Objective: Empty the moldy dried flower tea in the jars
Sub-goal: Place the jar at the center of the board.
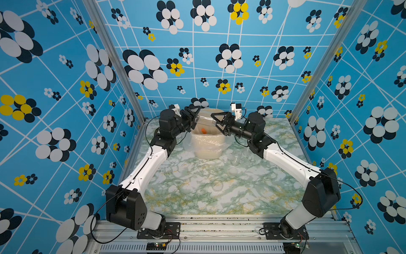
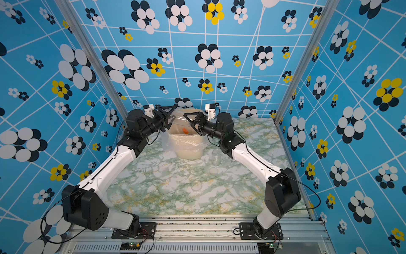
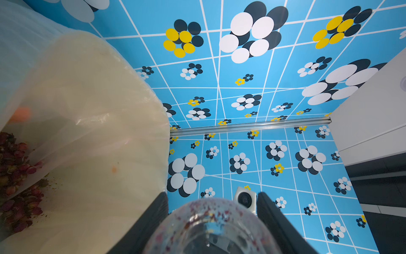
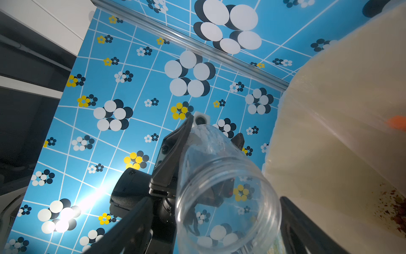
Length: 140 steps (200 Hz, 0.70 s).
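In both top views my left gripper (image 1: 194, 119) (image 2: 167, 119) holds a clear jar (image 1: 205, 119) (image 2: 178, 118) on its side above the cream bin (image 1: 207, 145) (image 2: 189, 145). In the left wrist view this gripper (image 3: 212, 198) is shut on the jar's base (image 3: 211, 226), which carries reddish crumbs. My right gripper (image 1: 216, 123) (image 4: 216, 200) is open and straddles the jar's open mouth (image 4: 228, 209), with a gap beside one finger (image 4: 131, 226). The moldy dried flower tea (image 3: 15, 176) lies in the bin's liner. Two more clear jars (image 1: 236, 158) (image 1: 246, 162) stand on the table.
An orange piece (image 1: 203, 131) (image 3: 20, 114) lies inside the bin. Clear round lids (image 1: 232, 170) (image 1: 217, 185) rest on the marbled table (image 1: 186, 193) in front of the jars. Patterned walls close in the back and both sides.
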{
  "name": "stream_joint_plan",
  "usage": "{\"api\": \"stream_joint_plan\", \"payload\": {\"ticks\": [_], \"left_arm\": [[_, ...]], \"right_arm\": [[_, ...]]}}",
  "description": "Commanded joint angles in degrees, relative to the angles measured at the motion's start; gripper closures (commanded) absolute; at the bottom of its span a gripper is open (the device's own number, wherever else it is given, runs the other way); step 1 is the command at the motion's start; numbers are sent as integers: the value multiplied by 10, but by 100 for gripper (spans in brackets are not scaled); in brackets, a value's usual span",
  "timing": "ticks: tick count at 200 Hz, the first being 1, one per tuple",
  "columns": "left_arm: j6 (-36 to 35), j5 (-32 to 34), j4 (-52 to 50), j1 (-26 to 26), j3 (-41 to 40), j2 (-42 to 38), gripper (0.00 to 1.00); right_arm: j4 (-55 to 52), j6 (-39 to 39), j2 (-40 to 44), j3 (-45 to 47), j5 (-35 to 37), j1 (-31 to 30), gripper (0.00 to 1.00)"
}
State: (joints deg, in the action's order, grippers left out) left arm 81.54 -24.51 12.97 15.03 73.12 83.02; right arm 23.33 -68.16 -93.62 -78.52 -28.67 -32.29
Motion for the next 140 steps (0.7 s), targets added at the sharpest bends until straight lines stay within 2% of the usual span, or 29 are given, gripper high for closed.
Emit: {"api": "stream_joint_plan", "payload": {"ticks": [1, 99, 140], "left_arm": [[3, -13, 19, 0, -9, -16, 100], [12, -17, 26, 3, -11, -10, 100], [16, -24, 27, 4, -9, -8, 100]], "right_arm": [[3, 1, -11, -22, -4, -6, 11], [34, -23, -31, -29, -8, -8, 22], [50, -33, -41, -32, -10, -8, 23]]}}
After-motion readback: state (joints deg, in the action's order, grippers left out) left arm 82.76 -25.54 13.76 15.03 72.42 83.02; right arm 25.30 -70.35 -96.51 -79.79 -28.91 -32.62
